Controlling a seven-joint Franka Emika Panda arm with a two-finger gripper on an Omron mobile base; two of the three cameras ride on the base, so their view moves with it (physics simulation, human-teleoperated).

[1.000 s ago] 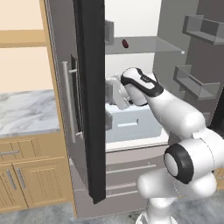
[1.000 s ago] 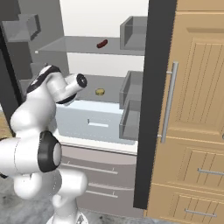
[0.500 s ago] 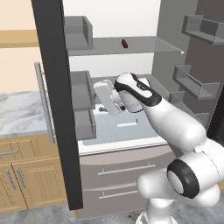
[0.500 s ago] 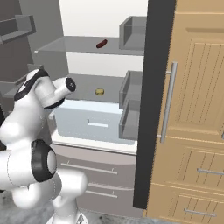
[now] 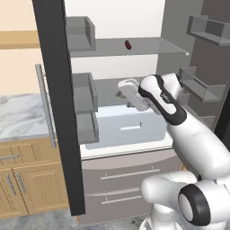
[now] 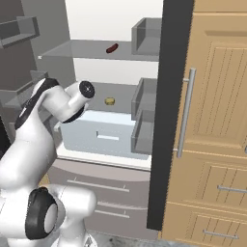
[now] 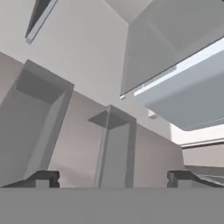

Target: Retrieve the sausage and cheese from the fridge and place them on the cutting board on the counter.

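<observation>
The fridge stands open, both doors swung wide. The sausage, a small dark red stick, lies on the upper glass shelf. On the lower shelf, above the white drawer, lies the cheese, a small yellow lump. My gripper hovers in front of that shelf, below the sausage and close to the cheese, turned toward the left door's bins. In the hand view my gripper is open with nothing between its fingertips. The cutting board is out of view. The counter lies left of the fridge.
Grey door bins line the left door beside my hand, with more on the right door. Two grey drawers sit under the white one. Wooden cabinets stand right of the fridge.
The left fridge door has swung wide open to the left. My hand followed it toward the door bins, then drew back a little to the right, in front of the lower shelf.
</observation>
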